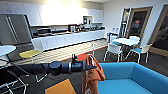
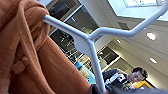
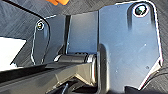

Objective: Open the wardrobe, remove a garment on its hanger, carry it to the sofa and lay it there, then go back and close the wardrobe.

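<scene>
Head view: left gripper (image 1: 91, 67) clamped on hanger (image 2: 92, 42), garment (image 1: 92, 75) hanging at sofa's (image 1: 140, 77) 9 o'clock edge; right jaws indeterminable.

**Bright kitchen glare, soft blocky frames**

Strong glare washes out the upper kitchen cabinets (image 1: 60, 12) in the head view, where straight lines bow near the edges. All views are soft and blocky. Recessed ceiling lights (image 2: 151, 36) glow in the left wrist view, with the orange garment (image 2: 30, 55) blurred up close.
</scene>
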Controlling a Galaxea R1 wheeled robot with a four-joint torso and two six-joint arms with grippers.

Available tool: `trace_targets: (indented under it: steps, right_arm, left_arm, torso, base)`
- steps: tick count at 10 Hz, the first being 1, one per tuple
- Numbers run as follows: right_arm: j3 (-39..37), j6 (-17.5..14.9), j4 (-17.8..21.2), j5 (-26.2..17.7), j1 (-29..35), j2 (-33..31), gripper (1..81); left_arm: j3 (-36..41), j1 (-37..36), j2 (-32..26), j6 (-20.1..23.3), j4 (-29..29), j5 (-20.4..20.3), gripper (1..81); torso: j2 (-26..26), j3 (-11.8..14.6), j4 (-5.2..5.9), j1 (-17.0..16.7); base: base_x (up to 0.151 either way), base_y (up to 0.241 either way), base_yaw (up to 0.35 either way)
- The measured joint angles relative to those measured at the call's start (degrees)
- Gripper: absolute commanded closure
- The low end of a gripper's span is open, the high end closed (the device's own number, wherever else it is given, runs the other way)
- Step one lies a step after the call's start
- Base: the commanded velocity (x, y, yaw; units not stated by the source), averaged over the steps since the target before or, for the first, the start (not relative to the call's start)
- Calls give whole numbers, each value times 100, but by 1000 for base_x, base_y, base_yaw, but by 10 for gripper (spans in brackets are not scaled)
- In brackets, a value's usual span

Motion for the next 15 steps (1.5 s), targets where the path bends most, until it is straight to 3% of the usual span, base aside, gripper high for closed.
trace_targets:
  steps: [15]
  right_arm:
    - [0,0,0,-4,4,5,10]
  left_arm:
    - [69,4,-127,38,23,2,811]
  torso:
    - [0,0,0,0]
  base:
    - [0,0,-304]
